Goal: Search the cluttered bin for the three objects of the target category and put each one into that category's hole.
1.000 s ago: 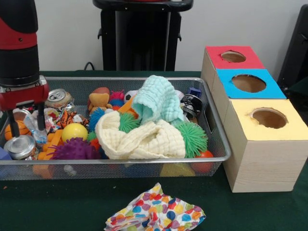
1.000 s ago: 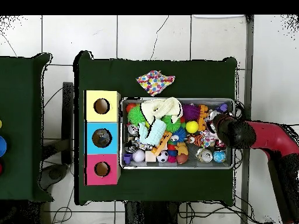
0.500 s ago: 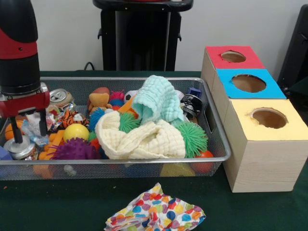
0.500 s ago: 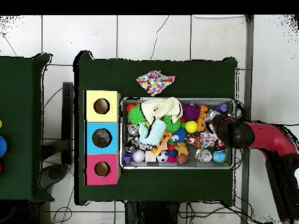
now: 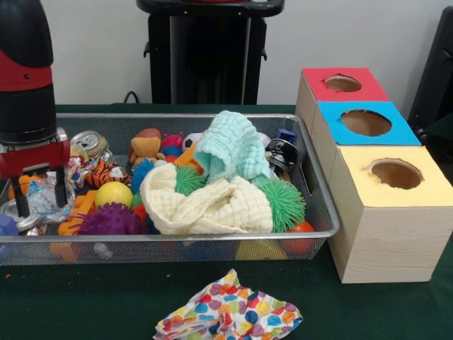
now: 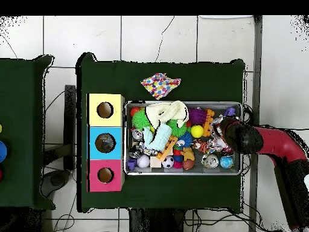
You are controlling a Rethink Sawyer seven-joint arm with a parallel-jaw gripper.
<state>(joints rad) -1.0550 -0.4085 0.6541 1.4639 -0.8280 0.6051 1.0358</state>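
pincer (image 5: 37,191) spread over crumpled wrapper (image 5: 44,200) in bin (image 5: 212,244); no legible writing.

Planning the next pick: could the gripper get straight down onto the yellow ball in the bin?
Probably yes. The yellow ball lies on top of the clutter with nothing over it, just beside the gripper, whose fingers stand apart.
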